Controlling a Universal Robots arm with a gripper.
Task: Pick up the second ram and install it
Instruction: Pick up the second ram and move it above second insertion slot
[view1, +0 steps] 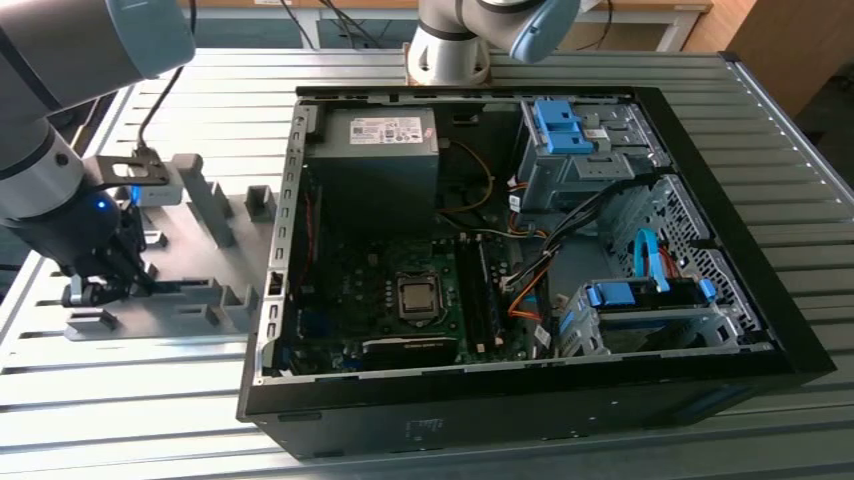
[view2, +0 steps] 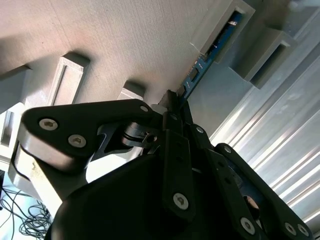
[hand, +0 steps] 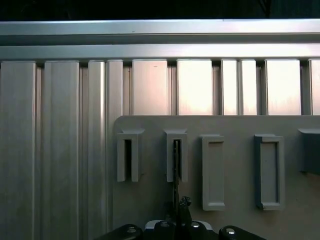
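Observation:
The second ram (view2: 199, 68), a thin blue-green board, stands on edge in a slot of a grey holder block (view2: 212, 22). In the first wrist view the second ram (hand: 176, 159) shows edge-on as a dark line in its holder block (hand: 176, 136). My gripper (view2: 172, 102) has its fingers closed against the board's near end, down on the grey holder plate (view1: 200, 215). In the exterior view the gripper (view1: 110, 288) is at the plate's near left part, left of the open computer case (view1: 534, 400). The motherboard (view1: 400, 300) lies open inside the case.
Several grey holder blocks (hand: 213, 172) rise from the plate around the gripper. The plate and case rest on a ribbed aluminium table (view1: 134, 400). Inside the case are a power supply (view1: 380, 140), blue drive cages (view1: 641, 300) and loose cables (view1: 527, 270).

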